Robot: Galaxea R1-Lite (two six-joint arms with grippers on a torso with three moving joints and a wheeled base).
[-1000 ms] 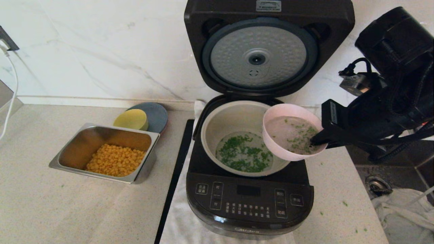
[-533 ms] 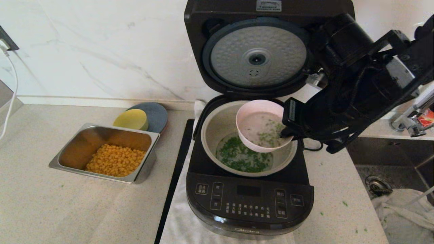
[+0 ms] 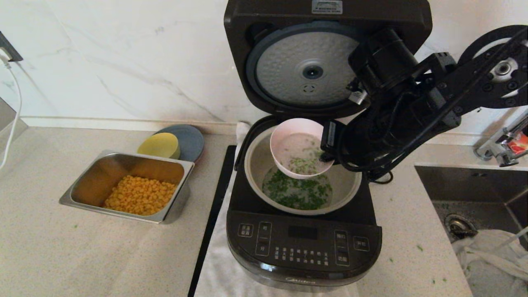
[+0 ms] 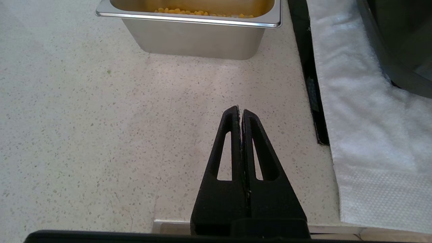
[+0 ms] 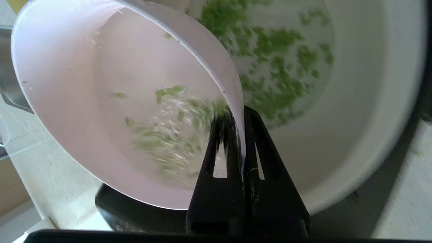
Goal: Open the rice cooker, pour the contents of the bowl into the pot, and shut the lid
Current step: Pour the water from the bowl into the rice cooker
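Observation:
The dark rice cooker (image 3: 303, 243) stands with its lid (image 3: 313, 70) raised, the dimpled silver underside facing me. Inside, the grey pot (image 3: 264, 159) has chopped green herbs (image 3: 301, 194) spread on its bottom. My right gripper (image 3: 328, 154) is shut on the right rim of the small pink bowl (image 3: 288, 144), holding it tilted over the pot's back half. Green bits (image 5: 168, 135) still cling inside the bowl (image 5: 67, 84), blurred as they slide. My left gripper (image 4: 240, 111) is shut and empty above the counter, out of the head view.
A steel tray of corn (image 3: 128, 187) sits left of the cooker, with a yellow dish (image 3: 160, 145) on a grey plate (image 3: 190, 140) behind it. A white towel (image 3: 218, 272) lies under the cooker. A sink (image 3: 470, 206) opens at the right.
My right arm has swung left, carrying the bowl from the pot's right rim to over its back half and tipping it further. The herbs in the bowl are sliding.

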